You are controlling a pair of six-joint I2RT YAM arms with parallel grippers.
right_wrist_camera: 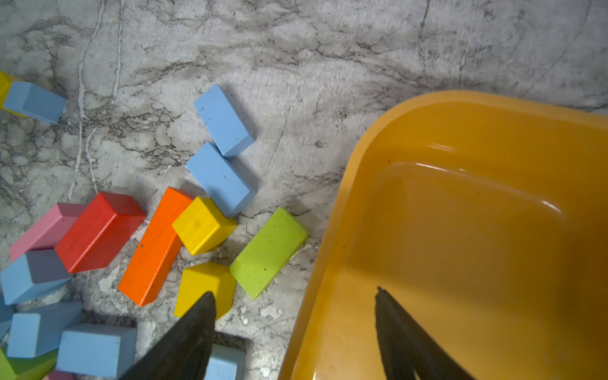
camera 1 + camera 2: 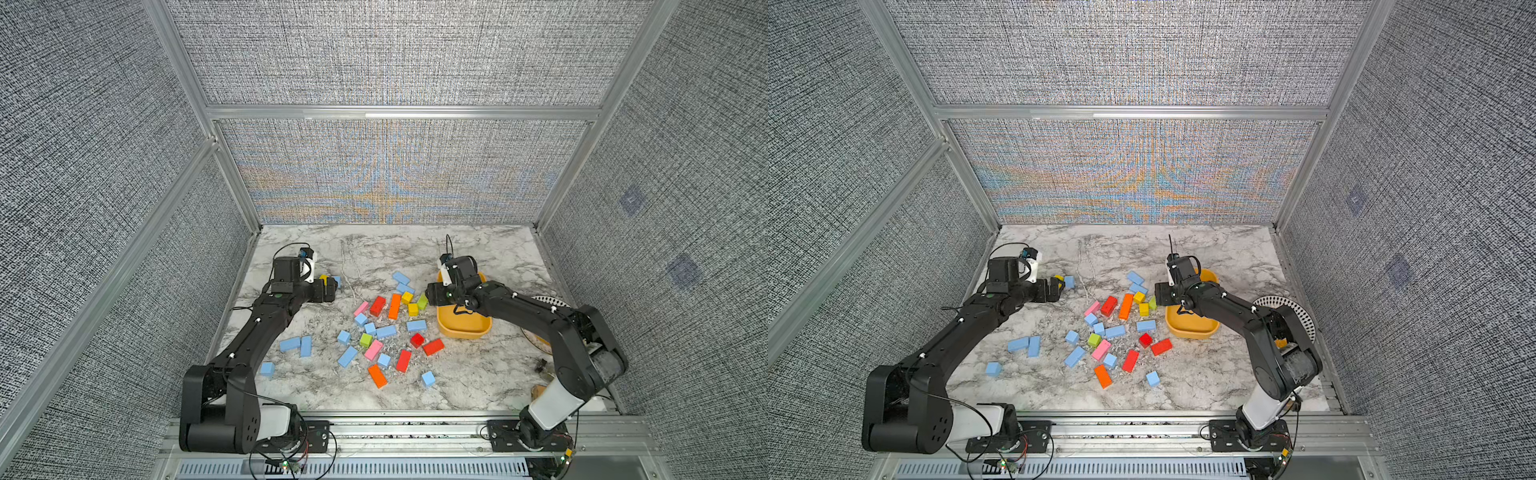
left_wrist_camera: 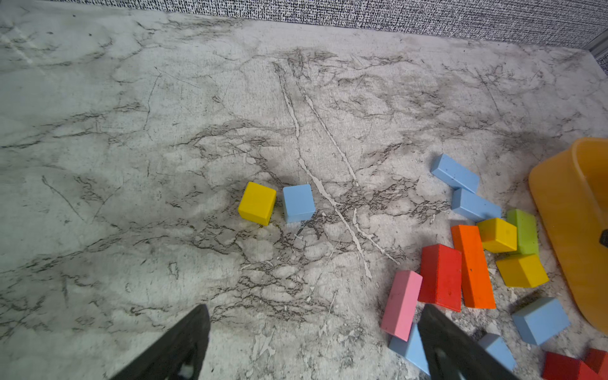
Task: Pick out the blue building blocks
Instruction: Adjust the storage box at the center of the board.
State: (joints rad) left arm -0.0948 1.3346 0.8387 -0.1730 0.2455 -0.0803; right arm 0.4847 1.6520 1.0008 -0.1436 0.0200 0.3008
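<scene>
Left hand [image 3: 314, 309] is spread wide and released, gripping nothing, well above the marble-patterned worktop [image 3: 131, 164]. Ahead of it we have a yellow cube [image 3: 256, 203] and a matte blue cube [image 3: 298, 202], just beside each other with a thin gap between.

Over to the right hand [image 1: 295, 292]: fingers apart, released as well, straddling the rounded rim of the smooth orange-yellow plastic tray [image 1: 460, 98]. One finger sits over the basin, the other in front of a yellow block [image 1: 204, 283]; we cannot tell if it touches.

The blue building blocks [image 2: 386, 331] all lie on the worktop, scattered among red, orange, pink, green and yellow ones. Two oblong blue bricks [image 1: 223, 120] lie end to end, touching, near the tray. Several more lie apart beside the left arm [image 2: 266, 316].

The worktop is scuffed and flaking mid-pile. Open room runs along the far side, up to the woven grey wall [image 2: 395, 178].
</scene>
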